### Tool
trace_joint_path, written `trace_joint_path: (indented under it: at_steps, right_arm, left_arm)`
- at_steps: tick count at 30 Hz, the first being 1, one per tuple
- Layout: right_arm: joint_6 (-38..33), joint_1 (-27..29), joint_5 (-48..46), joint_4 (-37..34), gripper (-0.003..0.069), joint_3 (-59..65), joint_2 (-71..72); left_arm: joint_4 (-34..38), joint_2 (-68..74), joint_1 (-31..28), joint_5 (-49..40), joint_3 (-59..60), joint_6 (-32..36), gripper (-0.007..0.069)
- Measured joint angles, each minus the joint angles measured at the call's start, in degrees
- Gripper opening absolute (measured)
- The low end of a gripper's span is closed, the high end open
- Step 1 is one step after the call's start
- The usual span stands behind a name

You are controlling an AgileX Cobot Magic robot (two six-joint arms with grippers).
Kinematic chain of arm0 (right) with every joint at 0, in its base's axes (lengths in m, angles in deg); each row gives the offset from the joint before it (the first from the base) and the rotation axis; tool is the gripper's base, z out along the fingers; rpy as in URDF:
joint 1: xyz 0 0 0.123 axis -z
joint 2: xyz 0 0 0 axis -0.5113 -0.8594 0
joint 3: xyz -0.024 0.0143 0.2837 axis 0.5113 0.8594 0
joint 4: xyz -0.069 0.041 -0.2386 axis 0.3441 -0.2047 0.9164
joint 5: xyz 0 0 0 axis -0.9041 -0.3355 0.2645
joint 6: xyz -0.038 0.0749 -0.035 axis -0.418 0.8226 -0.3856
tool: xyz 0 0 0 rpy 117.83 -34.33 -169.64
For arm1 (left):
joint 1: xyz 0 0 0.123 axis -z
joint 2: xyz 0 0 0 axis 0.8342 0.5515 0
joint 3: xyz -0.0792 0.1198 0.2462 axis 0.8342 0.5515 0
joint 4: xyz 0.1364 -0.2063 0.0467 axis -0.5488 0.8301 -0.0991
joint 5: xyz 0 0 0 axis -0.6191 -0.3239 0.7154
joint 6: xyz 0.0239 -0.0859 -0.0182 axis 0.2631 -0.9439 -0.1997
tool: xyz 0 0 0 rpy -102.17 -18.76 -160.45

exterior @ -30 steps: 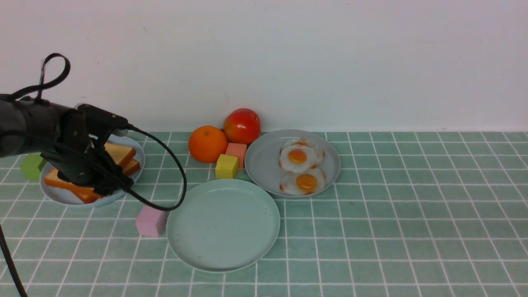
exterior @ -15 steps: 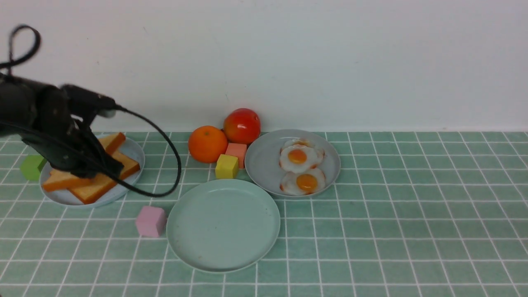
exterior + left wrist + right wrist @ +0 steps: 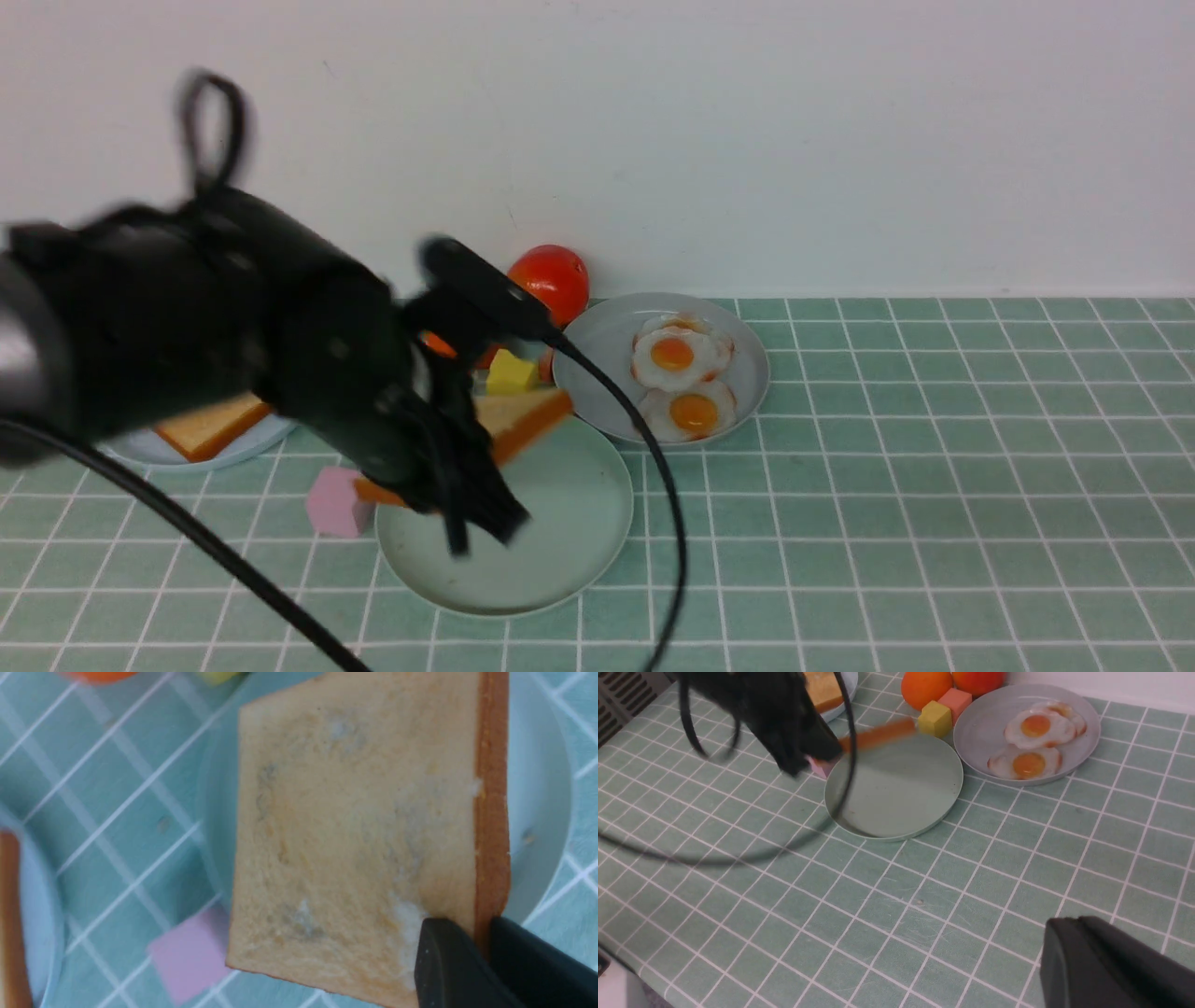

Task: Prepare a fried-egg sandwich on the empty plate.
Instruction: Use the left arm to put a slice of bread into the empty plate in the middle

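My left gripper (image 3: 483,933) is shut on the crust edge of a golden-brown toast slice (image 3: 518,415), pinching it near one corner. The slice (image 3: 355,849) hangs tilted in the air over the back left part of the empty mint-green plate (image 3: 569,523). In the right wrist view the slice (image 3: 878,737) shows edge-on above the plate (image 3: 901,793). Another toast slice (image 3: 201,429) lies on the pale blue plate (image 3: 243,446) at the left. Two fried eggs (image 3: 674,355) lie on the grey plate (image 3: 597,364). My right gripper (image 3: 1064,926) is shut and holds nothing, above bare tiles.
A tomato (image 3: 551,275) stands by the wall, and the left arm hides most of an orange (image 3: 439,345). A yellow cube (image 3: 512,373) sits behind the mint plate and a pink cube (image 3: 329,499) at its left. The left arm's cable (image 3: 653,485) loops over the plate's right side.
My left gripper shut on a toast slice on the blue plate, lifted it and swung right, to above the mint plate. The eggs and plates have not moved.
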Motion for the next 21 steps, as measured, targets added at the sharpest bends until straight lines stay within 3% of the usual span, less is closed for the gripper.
trace_joint_path:
  at_steps: [7,14,21]
  right_arm:
    - [0.0,0.0,-1.35,-0.18,0.0037,0.0,0.0]
    - [0.23,0.0,-3.46,-0.39,0.0062,0.0,0.0]
    - [3.2,0.0,-3.46,-0.43,0.0218,0.0,0.0]
  left_arm:
    - [-12.81,7.16,2.2,6.12,0.02,-11.35,0.0078]
    - [-14.32,10.98,2.27,8.99,0.02,-12.87,0.0096]
    - [-7.56,11.1,2.28,8.35,0.02,-12.99,0.0288]
